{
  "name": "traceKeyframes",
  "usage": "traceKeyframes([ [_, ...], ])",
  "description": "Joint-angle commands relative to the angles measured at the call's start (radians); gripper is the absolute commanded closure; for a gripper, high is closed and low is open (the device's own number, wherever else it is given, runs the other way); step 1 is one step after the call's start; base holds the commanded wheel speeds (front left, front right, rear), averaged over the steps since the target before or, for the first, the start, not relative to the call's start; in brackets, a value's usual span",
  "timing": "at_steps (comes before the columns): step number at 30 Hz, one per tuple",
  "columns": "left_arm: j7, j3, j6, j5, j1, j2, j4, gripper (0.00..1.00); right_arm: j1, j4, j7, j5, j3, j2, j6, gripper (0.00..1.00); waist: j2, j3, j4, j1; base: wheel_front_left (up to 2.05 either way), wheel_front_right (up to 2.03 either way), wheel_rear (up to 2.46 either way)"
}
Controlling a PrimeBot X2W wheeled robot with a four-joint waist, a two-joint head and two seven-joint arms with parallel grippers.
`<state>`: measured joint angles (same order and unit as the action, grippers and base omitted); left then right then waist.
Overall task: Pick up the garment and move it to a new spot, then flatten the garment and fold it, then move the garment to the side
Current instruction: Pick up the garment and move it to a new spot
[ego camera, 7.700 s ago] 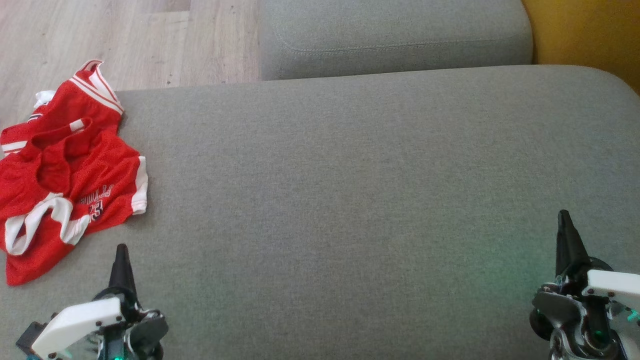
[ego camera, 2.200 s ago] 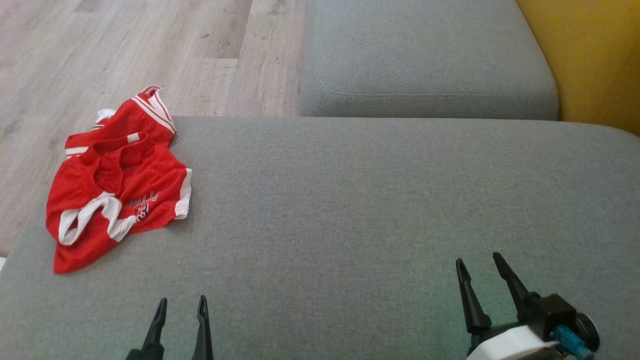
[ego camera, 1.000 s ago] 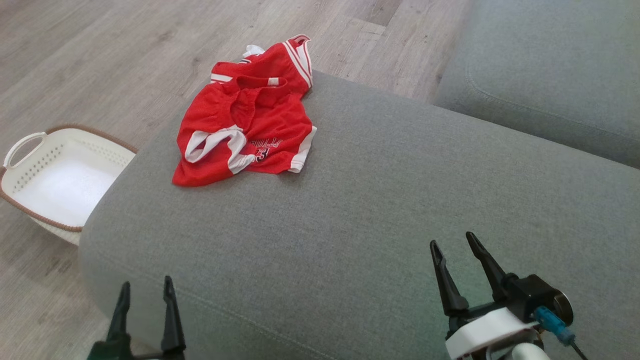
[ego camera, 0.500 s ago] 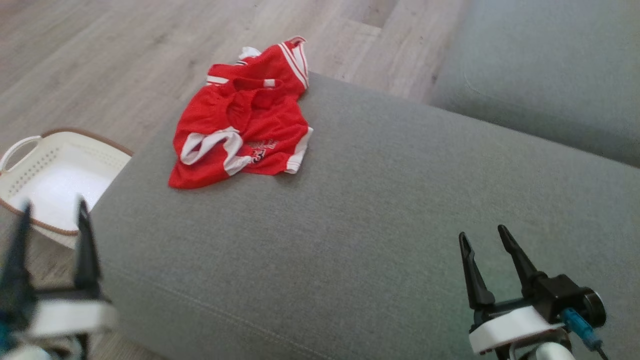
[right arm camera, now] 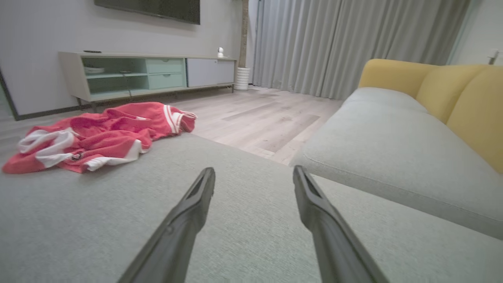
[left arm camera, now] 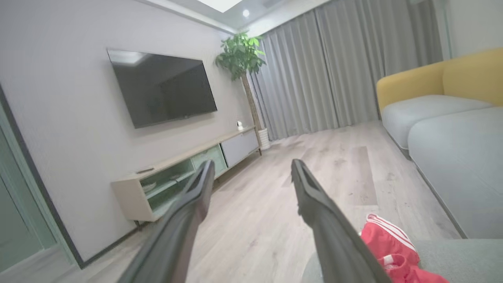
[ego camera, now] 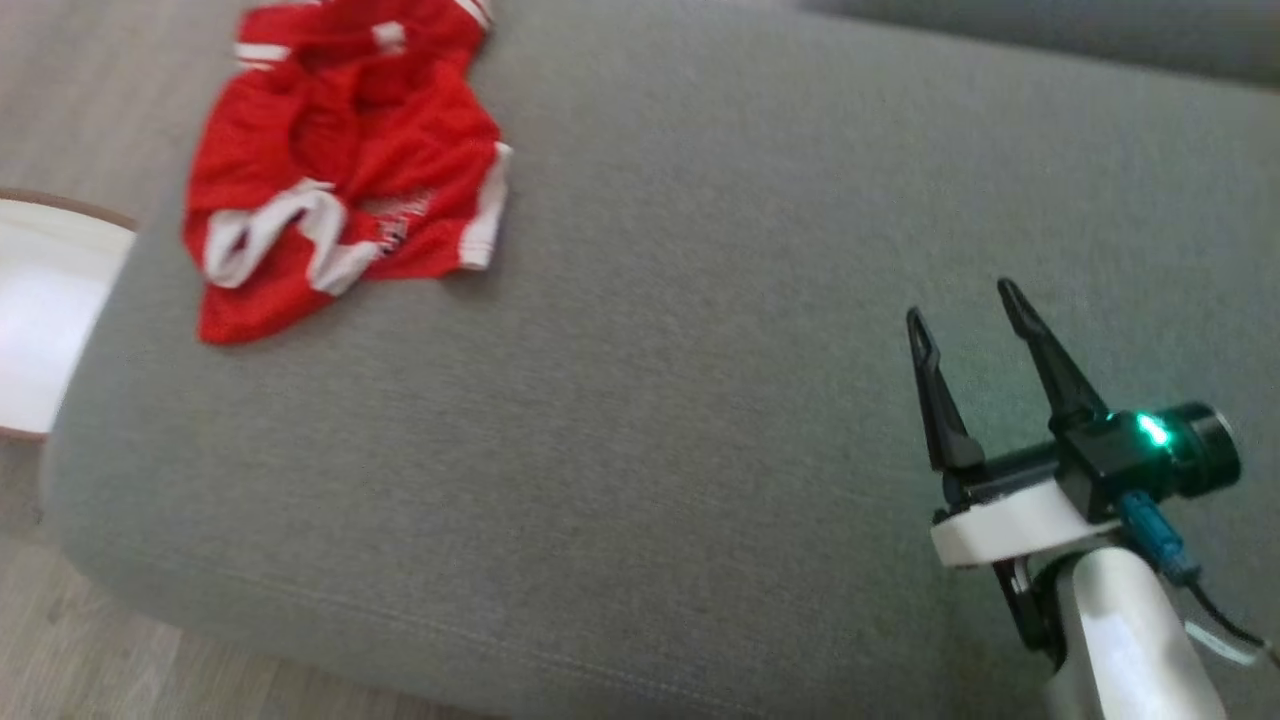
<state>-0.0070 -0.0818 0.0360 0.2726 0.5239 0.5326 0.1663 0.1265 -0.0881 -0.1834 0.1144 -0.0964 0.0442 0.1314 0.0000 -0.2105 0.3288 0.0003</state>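
A crumpled red garment (ego camera: 340, 170) with white trim lies on the far left corner of the grey sofa cushion (ego camera: 700, 250). It also shows as the garment (right arm camera: 98, 135) at the left of the right wrist view and the garment (left arm camera: 393, 251) at the lower right of the left wrist view. My right gripper (ego camera: 965, 300) hovers open and empty over the cushion's right side, far from the garment. My left gripper (left arm camera: 251, 169) is open and empty, pointing out over the floor, with the garment to its lower right.
A white basket (ego camera: 40, 310) sits on the wooden floor left of the cushion. A second grey cushion (right arm camera: 393, 145) and yellow backrest (right arm camera: 452, 90) lie to the right. A TV cabinet (right arm camera: 145, 72) stands across the room.
The head camera has tilted down and shifted, so the garment now sits at the upper left. The left gripper has left the head view; the right gripper shows higher up.
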Motion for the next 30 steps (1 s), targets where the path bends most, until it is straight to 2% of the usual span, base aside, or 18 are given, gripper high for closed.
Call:
traceKeyframes([
  [1,-0.005,-0.018,0.009,0.011,0.078,0.039,0.026,0.00,0.027,0.045,0.009,0.014,-0.028,0.006,-0.001,0.00,0.0000,-0.101,-0.077,-0.0003,0.00,0.00,0.00],
  [6,0.024,0.066,0.046,0.017,0.186,0.003,0.260,0.00,0.044,0.094,0.040,0.048,-0.016,0.006,-0.001,0.00,0.0000,-0.169,-0.113,-0.0003,0.00,0.00,0.00],
  [11,0.065,0.134,0.067,0.014,0.244,-0.024,0.432,0.00,0.031,0.139,0.066,0.072,0.006,0.006,-0.001,0.00,0.0000,-0.220,-0.132,-0.0003,0.00,0.00,0.00],
  [18,0.064,0.151,0.075,0.034,0.301,-0.039,0.622,0.00,0.014,0.183,0.088,0.081,0.017,0.006,-0.001,0.00,0.0000,-0.268,-0.145,-0.0003,0.00,0.00,0.00],
  [25,0.068,0.150,0.053,0.042,0.341,-0.037,0.762,0.02,0.011,0.203,0.092,0.081,0.023,0.006,-0.001,0.00,0.0000,-0.296,-0.153,-0.0003,0.00,0.00,0.00],
  [26,0.071,0.149,0.053,0.046,0.349,-0.039,0.778,0.08,0.010,0.203,0.092,0.081,0.024,0.006,-0.001,0.00,0.0000,-0.298,-0.153,-0.0003,0.00,0.00,0.00],
  [30,0.067,0.158,0.057,0.049,0.373,-0.044,0.828,1.00,0.011,0.198,0.090,0.076,0.025,0.006,-0.001,0.00,0.0000,-0.296,-0.152,-0.0003,0.00,0.00,0.00],
])
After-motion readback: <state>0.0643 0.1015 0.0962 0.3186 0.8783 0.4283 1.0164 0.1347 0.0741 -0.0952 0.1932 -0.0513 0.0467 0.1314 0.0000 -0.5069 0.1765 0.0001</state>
